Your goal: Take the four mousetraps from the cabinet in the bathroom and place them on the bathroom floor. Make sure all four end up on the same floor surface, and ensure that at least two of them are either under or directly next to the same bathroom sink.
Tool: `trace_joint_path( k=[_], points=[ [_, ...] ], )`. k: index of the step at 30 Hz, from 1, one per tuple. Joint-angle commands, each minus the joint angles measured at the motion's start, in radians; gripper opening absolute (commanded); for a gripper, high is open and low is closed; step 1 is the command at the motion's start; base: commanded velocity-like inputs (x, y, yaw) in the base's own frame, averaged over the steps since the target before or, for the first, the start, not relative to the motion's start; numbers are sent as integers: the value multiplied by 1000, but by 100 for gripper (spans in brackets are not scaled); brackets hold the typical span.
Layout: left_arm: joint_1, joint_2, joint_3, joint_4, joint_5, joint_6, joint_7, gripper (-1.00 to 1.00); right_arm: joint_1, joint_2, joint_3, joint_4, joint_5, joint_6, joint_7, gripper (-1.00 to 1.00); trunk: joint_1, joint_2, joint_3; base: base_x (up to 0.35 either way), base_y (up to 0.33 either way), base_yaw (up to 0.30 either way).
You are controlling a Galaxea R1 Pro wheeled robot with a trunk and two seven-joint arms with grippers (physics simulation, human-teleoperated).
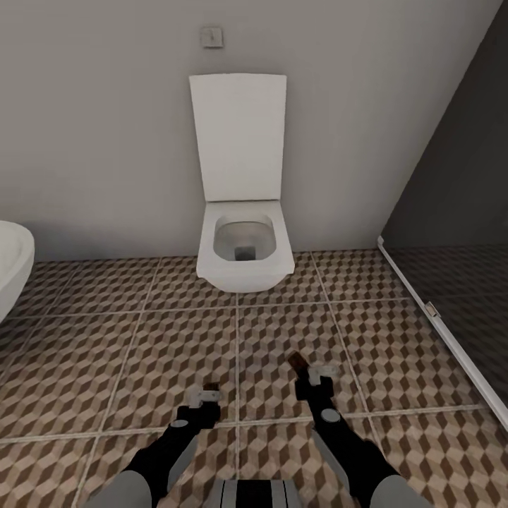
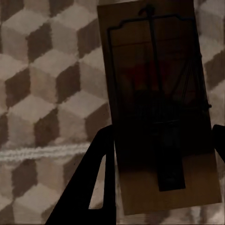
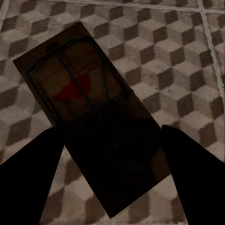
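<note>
Mousetraps are carried one in each hand over the bathroom floor [image 1: 141,353], whose cube-patterned tiles spread before a white toilet [image 1: 243,247] with its lid raised against the grey wall. In the head view the left gripper [image 1: 204,396] and the right gripper [image 1: 310,374] reach forward above the tiles; a small brown board, the right mousetrap [image 1: 297,363], juts from the right one, while what the left one carries is too small here to make out. A white rounded basin edge [image 1: 13,261] shows at the far left, and a dark glass panel with a white frame [image 1: 451,331] runs along the right. A small plate [image 1: 211,36] sits high on the wall.

In the left wrist view the left mousetrap [image 2: 159,112], a tan board with dark wire and a faint red mark, sits between the dark fingers [image 2: 89,187], which seem to be clamped on its sides.

In the right wrist view the board [image 3: 93,112], red mark plain, lies tilted between the two dark fingers [image 3: 28,178], held above the tiles.
</note>
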Motion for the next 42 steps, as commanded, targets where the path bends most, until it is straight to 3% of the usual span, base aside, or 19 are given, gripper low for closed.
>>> trace_joint_path(
  k=[1,3,8,14,18,27,30,34,38,42],
  points=[
    [0,10,-9,-2,9,8,9,-100,-4,-1,6,1,-10,1,4,-100,0,0,-1,0,0,0],
    [0,28,-8,-3,9,5,8,-100,-8,-1,6,3,-11,8,19,-100,0,0,-1,0,0,0],
    [0,42,-10,-8,9,-2,-15,-100,-9,-1,5,3,-13,8,26,-100,0,0,-1,0,0,0],
    [0,45,-12,-25,9,-2,-103,-100,-9,-1,9,-6,-10,-82,23,-100,0,0,-1,0,0,0],
    [0,44,-14,-26,9,-1,-113,-100,-9,-2,10,-6,-10,-117,19,-100,0,0,-1,0,0,0],
    [0,40,-16,-26,9,0,-112,-100,-9,-2,10,4,-10,-120,17,-100,0,0,-1,3,0,0],
    [0,37,-15,-26,9,0,-111,-100,-9,-2,7,35,-12,-117,17,-100,0,0,-1,110,0,0],
    [0,38,-11,-47,9,1,-110,-100,-9,1,2,155,-19,-117,18,-100,0,0,-1,104,0,0],
    [0,39,-13,-138,9,8,-110,-100,-9,3,1,187,-38,-108,20,-100,0,0,-1,21,0,0],
    [0,40,-14,-200,9,11,-109,-100,-9,3,1,188,-101,-72,20,-100,0,0,-1,4,0,0]
  ],
)
